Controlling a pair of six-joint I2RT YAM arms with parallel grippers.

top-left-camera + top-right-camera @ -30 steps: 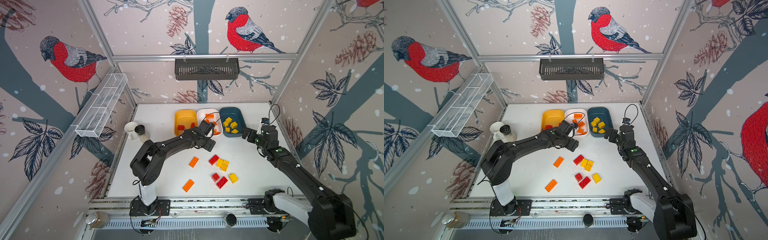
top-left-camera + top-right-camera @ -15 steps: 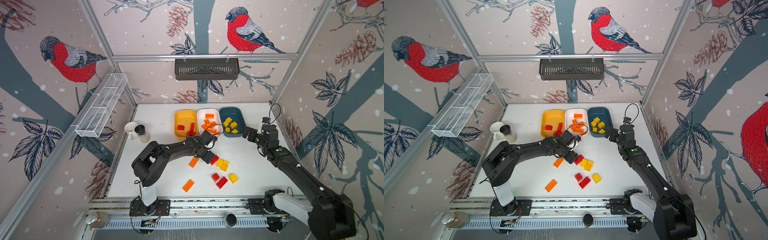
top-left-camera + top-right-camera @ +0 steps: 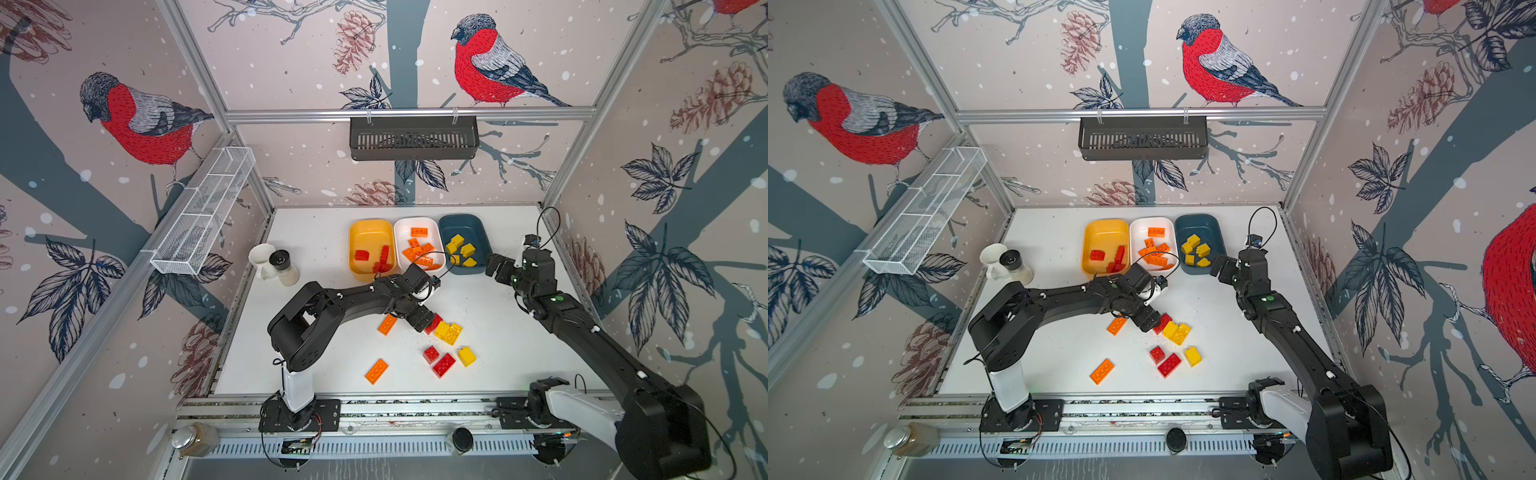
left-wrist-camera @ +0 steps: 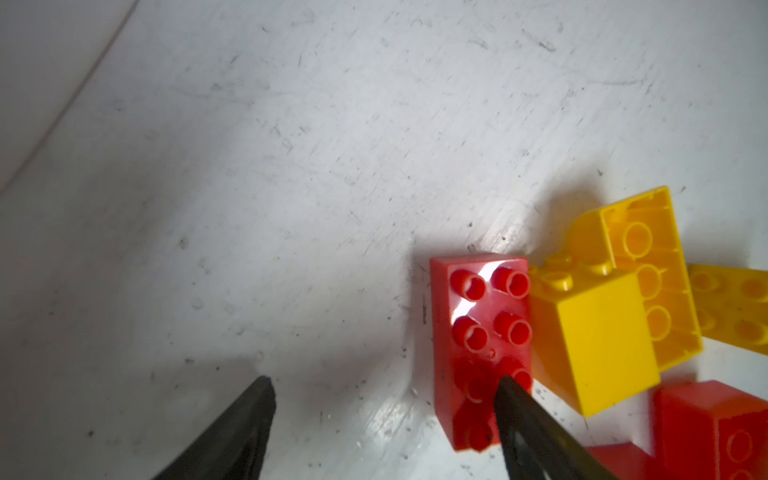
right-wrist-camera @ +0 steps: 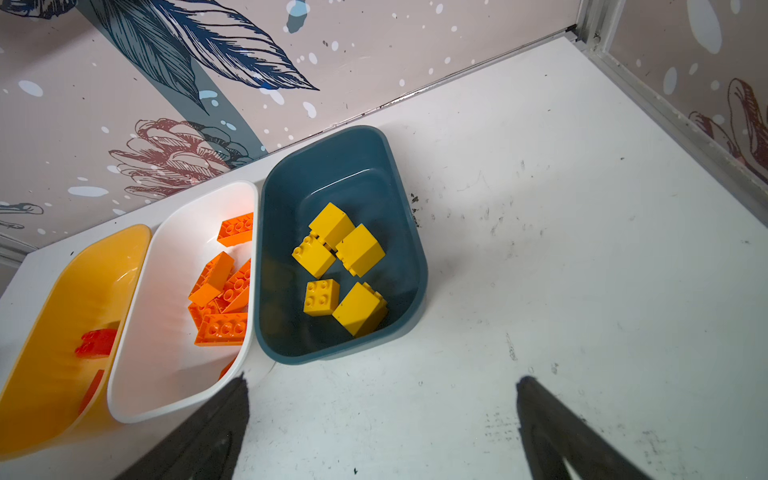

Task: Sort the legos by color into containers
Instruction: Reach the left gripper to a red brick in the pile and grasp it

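I judge sorting about two-thirds done. Reds lie in the yellow-orange tub (image 3: 371,226), oranges in the white tub (image 3: 417,220), yellows in the teal tub (image 3: 467,219), all at 12 o'clock. Eight legos (image 3: 466,356) remain loose toward 6 o'clock. The left gripper (image 4: 384,382), spread and empty, stands over a red brick (image 4: 478,332). The right gripper (image 5: 383,380) is spread, empty.

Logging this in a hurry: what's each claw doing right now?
Left claw: open, holding nothing, one fingertip over a red brick.
Right claw: open, holding nothing.

Legos (image 4: 478,324) glossy moulded plastic; containers (image 5: 357,166) smooth plastic, slight sheen; table (image 4: 291,166) matt white, scratched.
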